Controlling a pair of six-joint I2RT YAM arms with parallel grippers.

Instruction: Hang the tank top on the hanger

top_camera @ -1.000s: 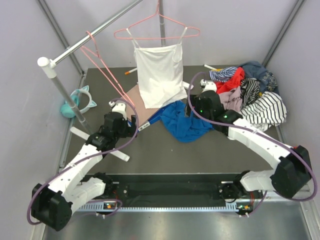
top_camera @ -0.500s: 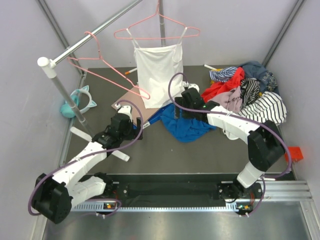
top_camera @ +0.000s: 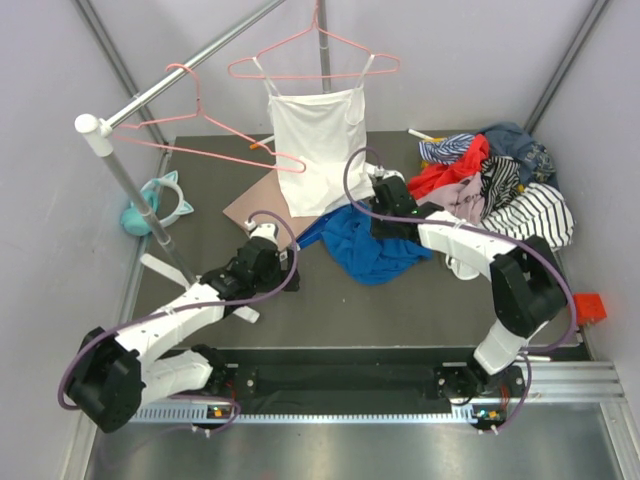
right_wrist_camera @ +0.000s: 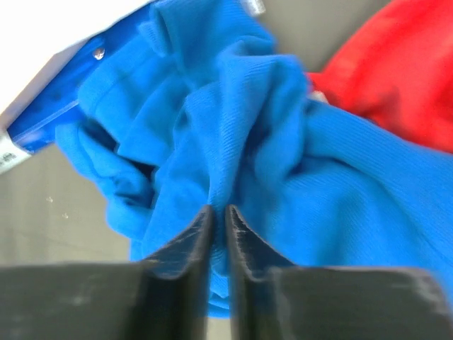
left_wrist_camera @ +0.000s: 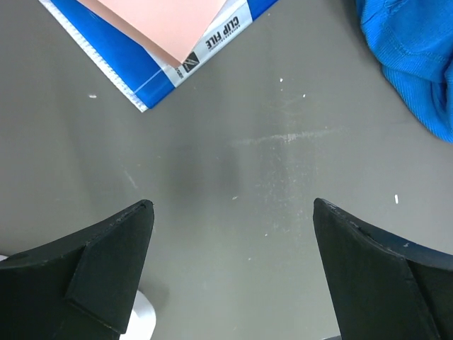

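— What kind of place is this?
— A robot lab cell: bare grey walls point(top_camera: 480, 60), 2 arms point(top_camera: 165, 325) bolted to a metal rail point(top_camera: 350, 412), a clothes rack point(top_camera: 190, 72) beyond the left pincer point(left_wrist_camera: 233, 204), a laundry heap point(top_camera: 500, 185) right of the right pincer point(right_wrist_camera: 218, 210).

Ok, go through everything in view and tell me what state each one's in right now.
tank top: crumpled on the table, one fold pinched
hanger: hooked on the rail, empty
white camisole: hung up, draping straight
left gripper: open, holding nothing
right gripper: shut on the tank top
clothes pile: heaped
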